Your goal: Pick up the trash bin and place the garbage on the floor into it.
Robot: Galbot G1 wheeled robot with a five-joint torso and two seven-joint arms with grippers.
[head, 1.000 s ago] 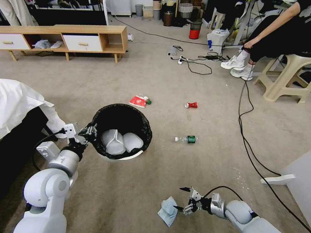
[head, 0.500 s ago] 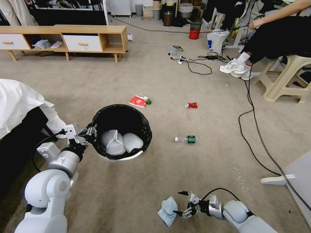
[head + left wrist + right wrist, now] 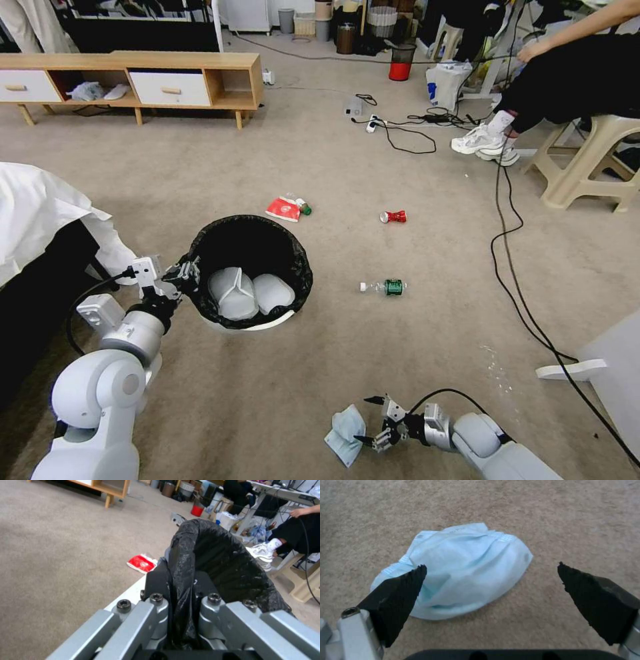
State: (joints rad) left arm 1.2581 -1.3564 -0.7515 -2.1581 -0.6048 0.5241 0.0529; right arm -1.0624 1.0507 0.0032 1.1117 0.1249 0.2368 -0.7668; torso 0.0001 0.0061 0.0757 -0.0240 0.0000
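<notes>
Lying limp and light on the carpet at 5 o'clock of the trash bin [image 3: 250, 272], whose bag-lined rim the left gripper [image 3: 189, 273] clamps, the blue face mask [image 3: 346, 434] suits a pinch on its bunched pleats by the spread-fingered right gripper [image 3: 369, 420].

Head view looks forward and down from high over the beige carpet floor [image 3: 373, 347], both arms at the lower edge, room clutter far at the top. Left wrist view sits very close behind the left gripper [image 3: 181, 590], looking level across the floor along the rim of the round white bin with black plastic liner [image 3: 216, 555]; it shares the flat red packet [image 3: 142, 563] with head view. Right wrist view looks steeply down, close to the crumpled light-blue face mask [image 3: 463, 572], also low in head view.
</notes>
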